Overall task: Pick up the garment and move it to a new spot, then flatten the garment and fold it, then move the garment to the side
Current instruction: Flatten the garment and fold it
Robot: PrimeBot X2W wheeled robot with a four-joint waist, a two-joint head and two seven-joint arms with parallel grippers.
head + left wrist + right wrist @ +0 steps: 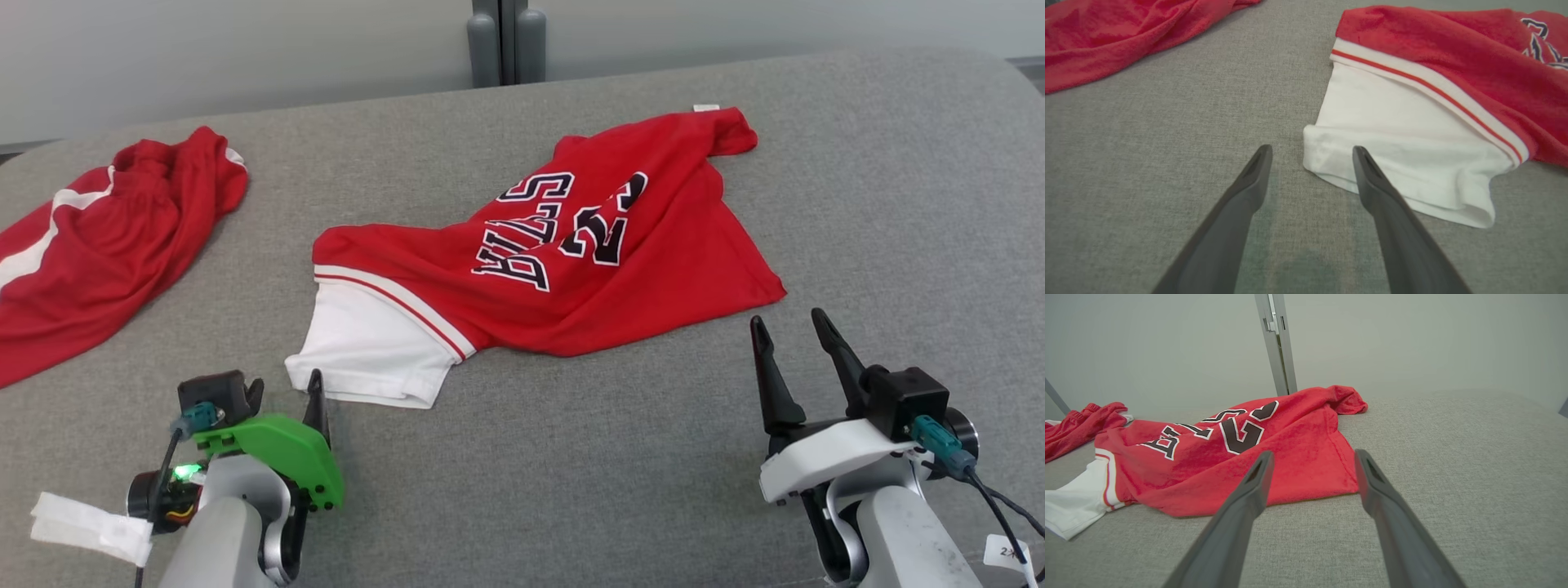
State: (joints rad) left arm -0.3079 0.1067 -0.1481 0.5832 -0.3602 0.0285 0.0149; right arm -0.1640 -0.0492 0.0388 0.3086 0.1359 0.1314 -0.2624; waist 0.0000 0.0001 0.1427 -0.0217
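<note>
Jersey [571,269]: red knit, white sleeve, lay rumpled.
Bench [571,474]: grey weave, open room near.
Left fingers [1249,183]: gaped wide, empty.
Right fingers [1253,486]: gaped wide, empty.

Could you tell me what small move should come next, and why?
Probably ease the left gripper forward onto the white sleeve of the jersey: both grippers stand open and empty, the sleeve's edge lies at its fingertips, and the right gripper sits short of the hem.
</note>
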